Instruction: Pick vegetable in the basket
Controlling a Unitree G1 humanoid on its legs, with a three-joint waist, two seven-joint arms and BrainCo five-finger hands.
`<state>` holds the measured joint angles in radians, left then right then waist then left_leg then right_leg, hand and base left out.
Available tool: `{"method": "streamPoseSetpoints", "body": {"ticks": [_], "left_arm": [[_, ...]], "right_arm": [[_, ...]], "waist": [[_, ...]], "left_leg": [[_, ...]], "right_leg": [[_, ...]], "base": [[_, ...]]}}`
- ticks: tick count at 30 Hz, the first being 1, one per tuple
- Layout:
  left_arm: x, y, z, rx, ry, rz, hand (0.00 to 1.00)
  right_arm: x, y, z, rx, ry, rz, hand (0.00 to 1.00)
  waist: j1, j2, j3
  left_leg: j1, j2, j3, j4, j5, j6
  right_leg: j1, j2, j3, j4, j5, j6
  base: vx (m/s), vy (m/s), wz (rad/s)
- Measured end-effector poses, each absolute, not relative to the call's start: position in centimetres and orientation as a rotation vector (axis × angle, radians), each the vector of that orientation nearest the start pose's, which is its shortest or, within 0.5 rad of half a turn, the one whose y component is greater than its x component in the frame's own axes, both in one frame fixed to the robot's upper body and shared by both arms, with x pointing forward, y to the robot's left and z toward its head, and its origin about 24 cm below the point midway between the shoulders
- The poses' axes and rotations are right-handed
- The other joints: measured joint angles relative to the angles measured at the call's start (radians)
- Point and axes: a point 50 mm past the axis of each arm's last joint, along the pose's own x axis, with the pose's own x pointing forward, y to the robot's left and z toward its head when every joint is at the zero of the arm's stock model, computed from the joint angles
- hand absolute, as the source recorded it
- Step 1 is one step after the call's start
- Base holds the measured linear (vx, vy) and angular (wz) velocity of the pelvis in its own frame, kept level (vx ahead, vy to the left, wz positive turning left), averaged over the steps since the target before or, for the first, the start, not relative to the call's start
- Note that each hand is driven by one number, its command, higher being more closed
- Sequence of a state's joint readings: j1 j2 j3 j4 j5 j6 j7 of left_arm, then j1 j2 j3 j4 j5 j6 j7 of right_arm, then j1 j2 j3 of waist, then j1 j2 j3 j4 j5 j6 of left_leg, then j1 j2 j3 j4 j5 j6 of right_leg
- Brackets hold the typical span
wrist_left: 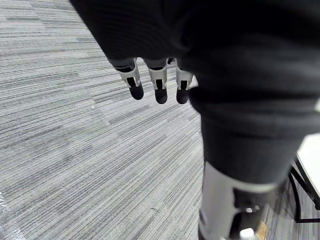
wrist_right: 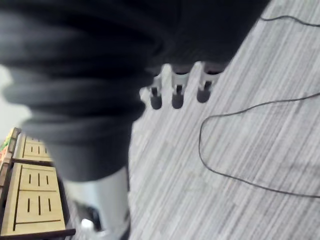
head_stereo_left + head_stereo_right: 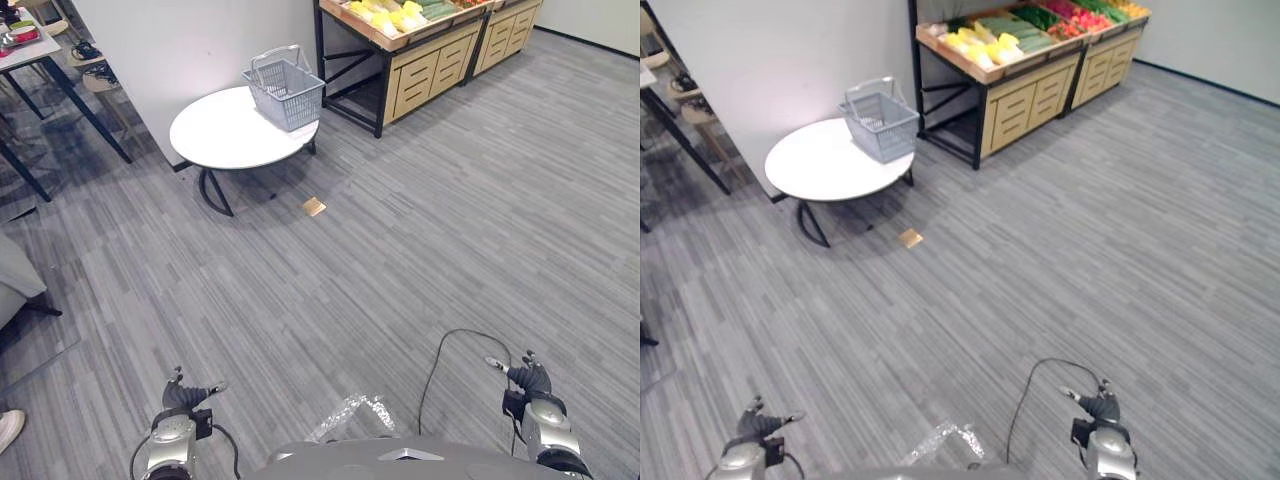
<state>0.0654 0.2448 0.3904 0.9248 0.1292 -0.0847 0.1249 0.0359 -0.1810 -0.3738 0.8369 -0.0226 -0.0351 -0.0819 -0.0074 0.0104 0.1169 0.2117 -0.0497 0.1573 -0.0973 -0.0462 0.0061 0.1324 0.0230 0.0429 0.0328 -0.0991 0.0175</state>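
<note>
Grey striped carpet [image 3: 420, 250] covers the room, with one small tan square [image 3: 314, 206] lying on it near one round white table [image 3: 220, 135]. One grey basket [image 3: 285, 92] stands on the table's far edge, handles up; what it contains cannot be made out. Beyond it, two wooden produce stands carry the vegetables [image 3: 985, 45] in yellow, green and red heaps, too many to count. The two hands hang high over the carpet, well apart: left hand [image 3: 185, 395] and right hand [image 3: 527, 378], both with relaxed fingers, holding nothing.
</note>
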Motion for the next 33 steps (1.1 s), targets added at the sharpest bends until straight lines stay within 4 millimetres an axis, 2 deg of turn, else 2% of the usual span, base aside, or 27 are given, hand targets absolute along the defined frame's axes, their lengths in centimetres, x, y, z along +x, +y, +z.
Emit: {"method": "streamPoseSetpoints", "body": {"ticks": [20,26,28,30,31,32,33], "left_arm": [[12.1,29.7,-11.7,0.258,0.866,0.5,0.0],[12.3,29.3,-11.8,0.262,0.868,0.483,0.0],[12.1,29.3,-11.9,0.262,0.871,0.484,0.0],[11.5,29.4,-12.0,0.264,0.887,0.49,0.0],[11.1,29.4,-12.1,0.263,0.895,0.492,0.0],[11.3,29.2,-12.1,0.248,0.881,0.498,0.0],[11.5,28.8,-12.0,0.233,0.863,0.502,0.0]], "right_arm": [[14.4,-28.2,-11.2,-0.118,0.8,-0.464,0.0],[14.4,-28.1,-11.2,-0.116,0.803,-0.464,0.0],[14.8,-28.1,-11.1,-0.116,0.794,-0.46,0.0],[15.5,-27.5,-11.0,-0.127,0.783,-0.427,0.0],[15.8,-27.0,-11.0,-0.138,0.782,-0.398,0.0],[16.0,-26.6,-11.0,-0.151,0.781,-0.369,0.0],[16.0,-26.5,-10.9,-0.159,0.773,-0.361,0.0]], "waist": [[-0.004,-0.008,0.0],[-0.004,-0.012,-0.001],[-0.003,-0.011,0.001],[0.004,-0.016,0.006],[0.004,-0.021,0.013],[0.006,-0.023,0.026],[0.009,-0.018,0.042]], "left_leg": [[0.005,-0.001,-0.023,-0.001,0.001,0.001],[-0.053,-0.002,-0.035,0.0,0.007,0.004],[-0.052,0.001,-0.014,0.008,-0.009,-0.007],[-0.096,0.015,0.029,0.176,-0.109,-0.034],[-0.166,0.043,0.068,0.389,-0.184,-0.082],[-0.272,0.094,0.107,0.674,-0.193,-0.093],[-0.321,0.126,0.114,0.805,-0.167,-0.082]], "right_leg": [[0.012,-0.002,-0.03,0.004,-0.011,-0.004],[-0.054,-0.005,-0.043,0.029,-0.027,-0.007],[-0.069,-0.001,-0.025,0.059,-0.047,-0.013],[-0.074,0.0,0.011,0.108,-0.084,-0.026],[-0.069,0.004,0.032,0.132,-0.12,-0.045],[-0.054,0.009,0.046,0.167,-0.145,-0.053],[-0.046,0.017,0.055,0.187,-0.158,-0.057]], "base": [[-0.02,-0.022,0.03],[0.02,-0.022,0.08],[0.08,-0.02,-0.23],[0.07,-0.05,-0.53],[0.03,-0.106,-0.5],[0.04,-0.109,-0.5],[0.08,-0.084,-0.56]]}}
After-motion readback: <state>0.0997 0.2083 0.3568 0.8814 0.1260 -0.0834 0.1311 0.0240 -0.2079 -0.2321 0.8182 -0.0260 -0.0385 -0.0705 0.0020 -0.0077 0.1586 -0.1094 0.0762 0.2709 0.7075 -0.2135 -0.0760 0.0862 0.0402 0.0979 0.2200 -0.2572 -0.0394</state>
